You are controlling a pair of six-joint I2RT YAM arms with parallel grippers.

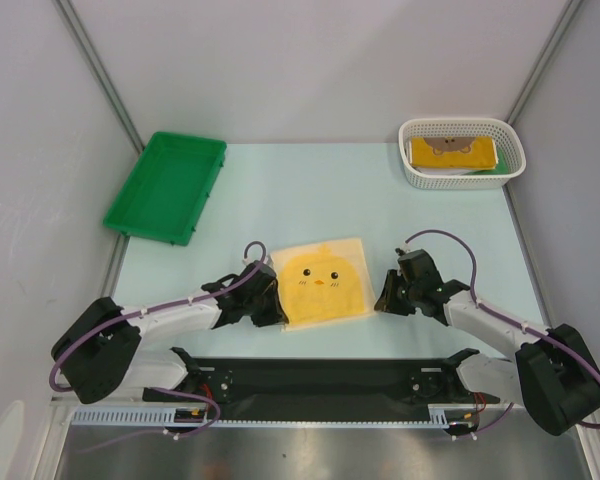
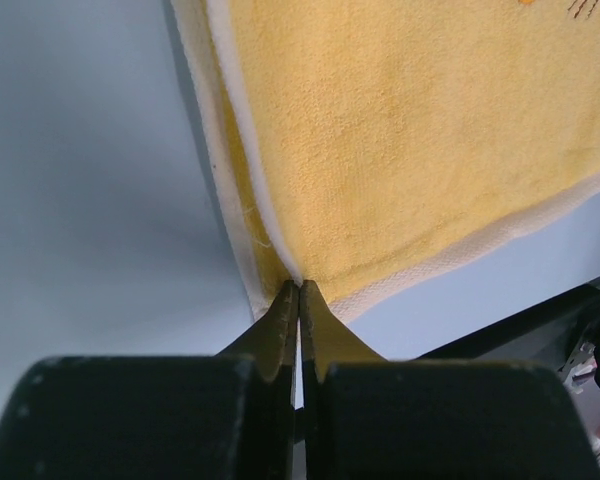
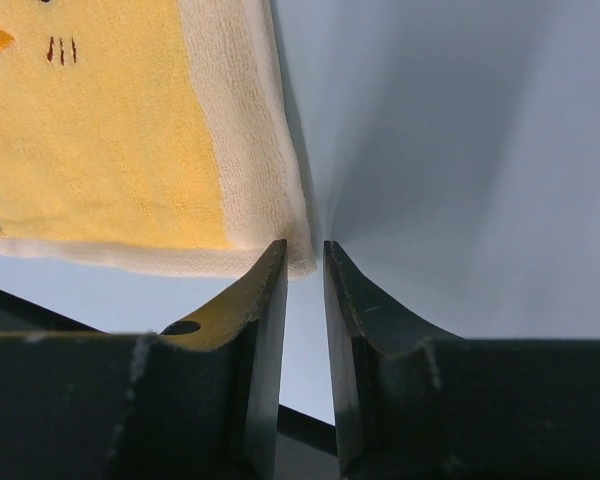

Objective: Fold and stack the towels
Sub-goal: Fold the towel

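A yellow towel with a chick face and a white border lies flat in the middle of the table. My left gripper is at its near left corner. In the left wrist view the left gripper is shut, with the white edge of the towel pinched at the tips. My right gripper is at the near right corner. Seen from the right wrist, the right gripper stands narrowly open, and the towel corner touches the left fingertip, not gripped. A folded yellow towel lies in the basket over a green one.
A white mesh basket stands at the back right. A green plastic tray sits at the back left, partly over the table's edge. Grey walls close in both sides and the back. A black base bar runs along the near edge.
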